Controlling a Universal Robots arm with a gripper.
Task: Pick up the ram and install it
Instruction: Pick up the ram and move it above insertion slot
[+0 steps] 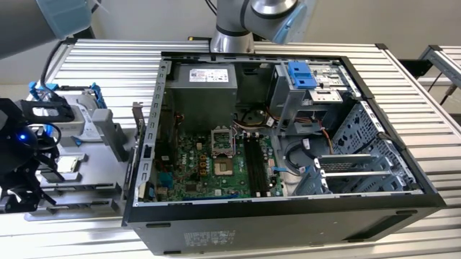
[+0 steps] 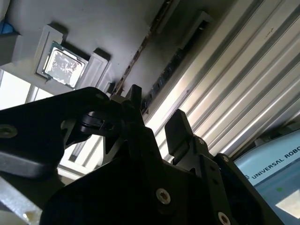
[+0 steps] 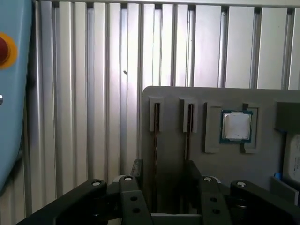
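Hovering my gripper [image 3: 163, 168], jaws apart, near the tray [image 3: 173, 101] edge; ram [image 3: 156, 140] stands edgewise just ahead, its long axis aligned with the gap.

Black end effector [image 3: 163, 171], dark ram [image 3: 156, 123] between its fingers, pale grey tray [image 3: 173, 96] under it, shiny silver processor [image 3: 236, 125] beside, ribbed silver desk [image 3: 84, 70] beyond.
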